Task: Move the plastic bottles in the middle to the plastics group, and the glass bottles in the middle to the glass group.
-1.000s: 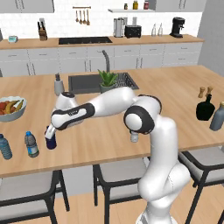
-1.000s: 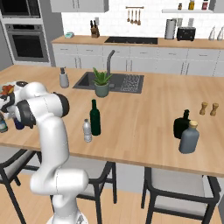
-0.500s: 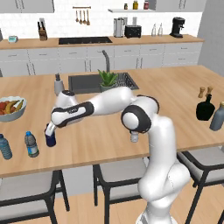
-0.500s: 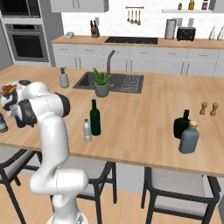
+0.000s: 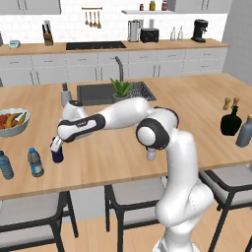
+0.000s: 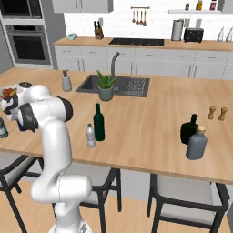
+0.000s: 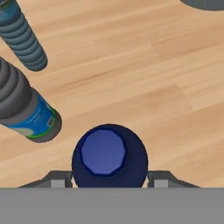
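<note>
Navy bottle point(image 5: 57, 155) was sitting right under my gripper point(image 5: 56, 145) on the wooden island counter point(image 5: 197, 113), near its front left edge. From the hand view it showed up as a dark blue round top point(image 7: 109, 155) straight between my fingertips point(image 7: 57, 180), one tip peeking out on each side of it. Honestly I couldn't tell whether my jaws were pressing on it or just standing around it, the bottle hid too much of them.

Just beside it to the left stood the two water bottles with blue labels point(image 5: 35, 162) point(image 5: 6, 165), close together by the counter's front edge. The hand view caught both of them too, ribbed and leaning across the upper left point(image 7: 27, 111) point(image 7: 21, 37).

Well apart, back in the middle of the counter, the green glass bottle point(image 6: 98, 123) stood upright with the small clear bottle point(image 6: 91, 136) just beside it. Way over on the right side were the squat black bottle point(image 6: 189, 130) and the grey-blue bottle point(image 6: 197, 143), nearly touching. A fruit bowl point(image 5: 12, 123) sat further back on the left.
</note>
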{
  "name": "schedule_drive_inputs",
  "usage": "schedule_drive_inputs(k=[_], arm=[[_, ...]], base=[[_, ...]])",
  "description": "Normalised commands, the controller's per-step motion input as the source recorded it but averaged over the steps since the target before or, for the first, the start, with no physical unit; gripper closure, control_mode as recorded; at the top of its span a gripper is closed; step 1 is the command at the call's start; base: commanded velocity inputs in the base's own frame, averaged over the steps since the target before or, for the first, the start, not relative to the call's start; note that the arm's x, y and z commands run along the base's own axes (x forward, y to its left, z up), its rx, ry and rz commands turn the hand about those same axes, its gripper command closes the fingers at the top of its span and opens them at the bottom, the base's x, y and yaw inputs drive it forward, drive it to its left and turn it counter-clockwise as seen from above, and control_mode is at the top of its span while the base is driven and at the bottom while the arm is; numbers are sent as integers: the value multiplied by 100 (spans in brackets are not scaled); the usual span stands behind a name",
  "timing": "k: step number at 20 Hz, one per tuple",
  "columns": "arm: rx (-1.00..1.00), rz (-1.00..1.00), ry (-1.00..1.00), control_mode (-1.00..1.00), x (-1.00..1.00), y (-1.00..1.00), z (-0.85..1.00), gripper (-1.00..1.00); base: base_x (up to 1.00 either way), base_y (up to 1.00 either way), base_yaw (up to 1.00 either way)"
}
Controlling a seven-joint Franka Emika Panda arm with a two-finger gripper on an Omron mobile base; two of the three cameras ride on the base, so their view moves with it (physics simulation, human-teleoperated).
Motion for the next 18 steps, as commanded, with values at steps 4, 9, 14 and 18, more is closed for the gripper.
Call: schedule_drive_inputs(k=[4, 9, 14, 18], arm=[[0, 0, -3, -100, 0, 0, 0, -100], [0, 0, -3, -100, -1, 0, 19, -100], [0, -2, -3, -100, -28, -11, 54, -100], [0, -6, -1, -100, -42, -28, 48, -100]], base=[[0, 0, 0], [0, 0, 0], [0, 0, 0], [0, 0, 0]])
